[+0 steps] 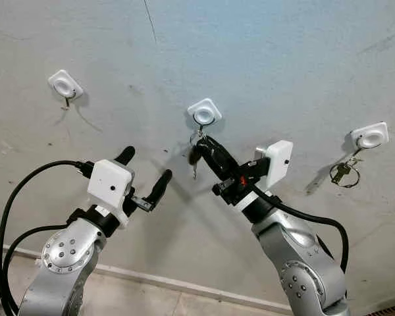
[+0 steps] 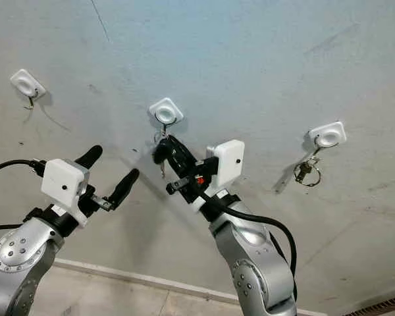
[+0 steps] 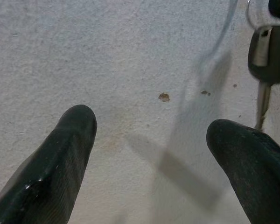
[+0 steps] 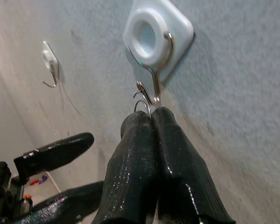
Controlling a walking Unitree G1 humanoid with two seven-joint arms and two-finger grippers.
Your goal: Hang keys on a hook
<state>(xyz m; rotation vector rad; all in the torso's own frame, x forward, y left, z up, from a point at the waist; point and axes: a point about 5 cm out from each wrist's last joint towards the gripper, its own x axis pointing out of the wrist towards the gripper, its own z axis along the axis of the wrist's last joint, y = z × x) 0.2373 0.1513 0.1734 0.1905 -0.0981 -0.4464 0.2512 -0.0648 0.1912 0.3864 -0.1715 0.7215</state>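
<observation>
Both silver arms are raised toward the wall. The right arm reaches up toward eleven o'clock, its white wrist housing tilted, and the right gripper has its two black fingers pressed together, tips pinching a thin key ring. The left arm rises toward one o'clock; the left gripper holds its fingers spread wide apart, gripping nothing, tips close to the wall.

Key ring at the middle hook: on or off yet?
Cannot tell. The right gripper, shut on the key ring, holds it against the middle hook; whether the wire has passed through is unclear.
</observation>
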